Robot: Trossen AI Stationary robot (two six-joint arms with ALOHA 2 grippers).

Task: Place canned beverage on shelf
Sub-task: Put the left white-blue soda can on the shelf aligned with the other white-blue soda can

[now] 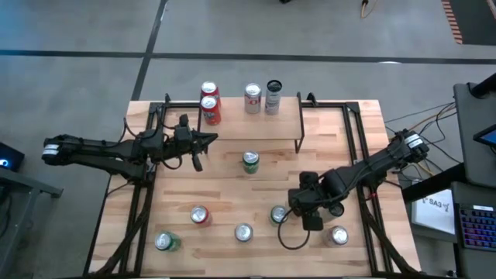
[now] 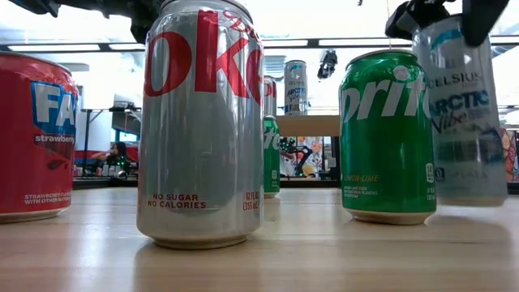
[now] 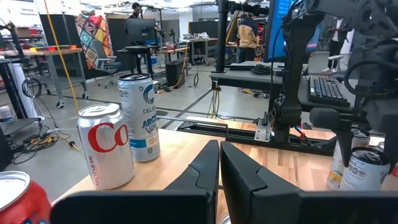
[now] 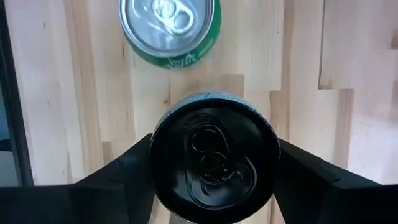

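One pale can (image 4: 214,167), black lid, between jaws

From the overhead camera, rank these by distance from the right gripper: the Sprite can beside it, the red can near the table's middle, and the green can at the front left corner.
From the right gripper:
1. Sprite can, just beside it.
2. Red can, middle front.
3. Green can, front left corner.

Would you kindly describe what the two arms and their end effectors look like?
Both arms are dark, jointed and slender, with light-coloured collars near their bases and black cables alongside. The left end effector and the right end effector have matte black, wedge-shaped fingers.
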